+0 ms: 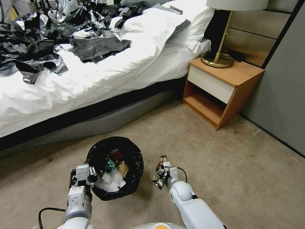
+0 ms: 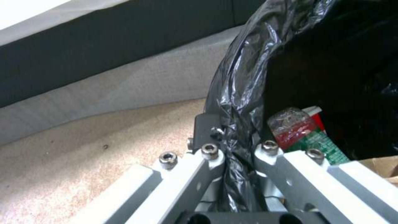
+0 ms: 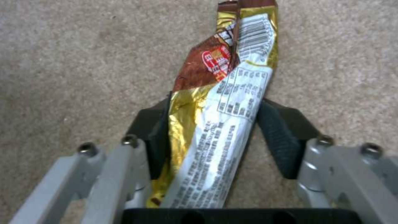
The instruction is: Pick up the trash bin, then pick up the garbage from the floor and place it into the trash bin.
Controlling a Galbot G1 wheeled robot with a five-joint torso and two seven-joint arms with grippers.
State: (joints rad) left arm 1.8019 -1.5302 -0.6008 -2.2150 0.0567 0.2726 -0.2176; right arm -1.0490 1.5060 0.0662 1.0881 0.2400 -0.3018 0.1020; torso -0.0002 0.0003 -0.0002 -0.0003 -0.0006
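Note:
The trash bin (image 1: 95, 149), lined with a crinkly black bag, stands on the floor (image 1: 222, 165) just before the bed. Inside it lies garbage (image 1: 111, 178): white tissue, a green-and-red packet (image 2: 298, 133) and tan paper. My left gripper (image 1: 92, 175) is shut on the near-left rim, pinching the black liner (image 2: 248, 77) between its fingers (image 2: 207, 124). Right of the bin, my right gripper (image 1: 164, 173) is closing on a long shiny gold, brown and white wrapper (image 3: 219, 109), which runs lengthwise between the dark pads (image 3: 278, 137) just over the carpet.
A bed (image 1: 95, 79) with white sheets and a heap of black plastic bags (image 1: 47, 41) spans the back. A wooden nightstand (image 1: 222, 92) with a brass lamp (image 1: 219, 57) stands at the right, beside a grey wall (image 1: 282, 95). Bare carpet lies right of the grippers.

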